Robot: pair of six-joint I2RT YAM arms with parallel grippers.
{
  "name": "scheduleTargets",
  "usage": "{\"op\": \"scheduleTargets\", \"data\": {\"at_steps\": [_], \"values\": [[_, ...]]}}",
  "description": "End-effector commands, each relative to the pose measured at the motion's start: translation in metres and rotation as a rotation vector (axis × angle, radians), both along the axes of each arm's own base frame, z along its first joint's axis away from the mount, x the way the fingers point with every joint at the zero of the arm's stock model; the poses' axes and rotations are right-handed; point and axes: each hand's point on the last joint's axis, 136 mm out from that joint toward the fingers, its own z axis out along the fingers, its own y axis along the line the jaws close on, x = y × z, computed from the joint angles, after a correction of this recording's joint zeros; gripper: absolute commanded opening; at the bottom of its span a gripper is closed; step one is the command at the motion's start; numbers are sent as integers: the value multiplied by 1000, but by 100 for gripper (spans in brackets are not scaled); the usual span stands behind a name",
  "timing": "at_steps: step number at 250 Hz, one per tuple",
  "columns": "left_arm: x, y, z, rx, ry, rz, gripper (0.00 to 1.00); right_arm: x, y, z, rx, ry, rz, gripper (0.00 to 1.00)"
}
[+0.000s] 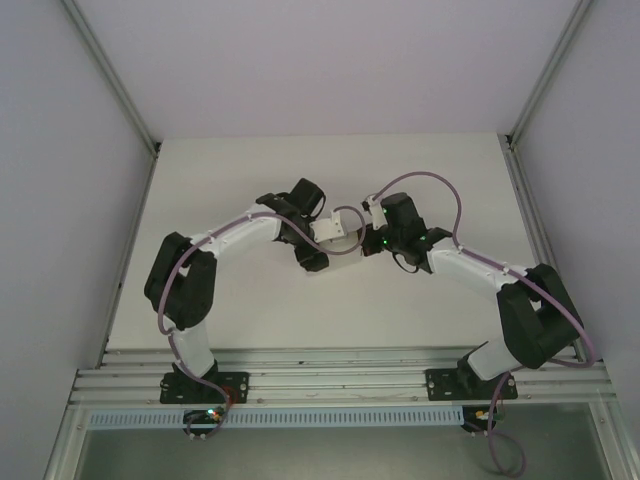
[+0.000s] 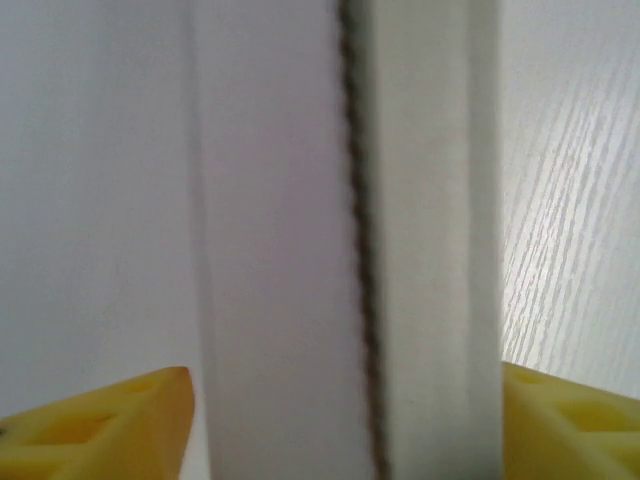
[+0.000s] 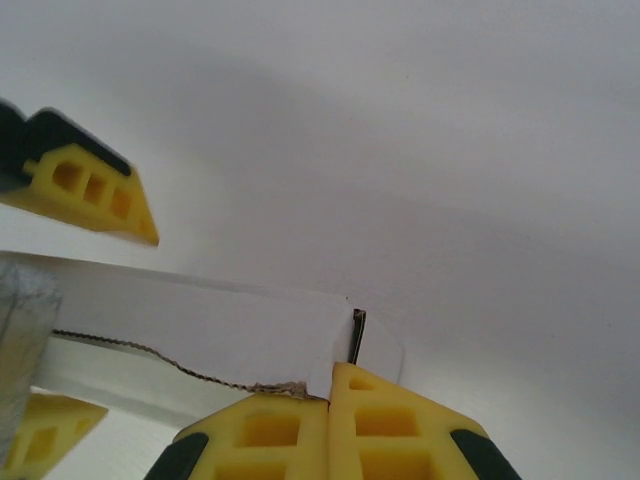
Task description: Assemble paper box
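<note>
The paper box (image 1: pixel 336 230) is a small white cardboard piece held above the table between the two arms. My right gripper (image 1: pixel 369 238) is shut on its right end; in the right wrist view the yellow fingertips (image 3: pixel 300 415) pinch a torn-edged flap of the box (image 3: pixel 220 320), with the gripper (image 3: pixel 330 378) fully closed. My left gripper (image 1: pixel 308 238) straddles the box's left end. In the left wrist view its jaws (image 2: pixel 345 370) stand wide, with a thin gap beside each side of the box (image 2: pixel 290 250). One left finger (image 3: pixel 90 190) hangs just off the cardboard.
The white table (image 1: pixel 330 310) lies under both arms. Grey walls and metal posts (image 1: pixel 140 120) close it in on the left, right and back. An aluminium rail (image 1: pixel 330 365) with both arm bases runs along the near edge.
</note>
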Motion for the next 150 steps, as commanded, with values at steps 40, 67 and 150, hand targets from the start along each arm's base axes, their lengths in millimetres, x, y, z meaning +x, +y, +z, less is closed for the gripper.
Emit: {"op": "scheduleTargets", "data": {"at_steps": [40,67,150], "values": [[-1,-6,44,-78,-116,17,100,-20,-17,-20,-78,157,-104,0],[-14,-6,58,-102,-158,9,100,-21,-17,-23,-80,159,-123,0],[1,51,101,-214,-307,493,99,-22,-12,-18,-92,159,-139,0]]}}
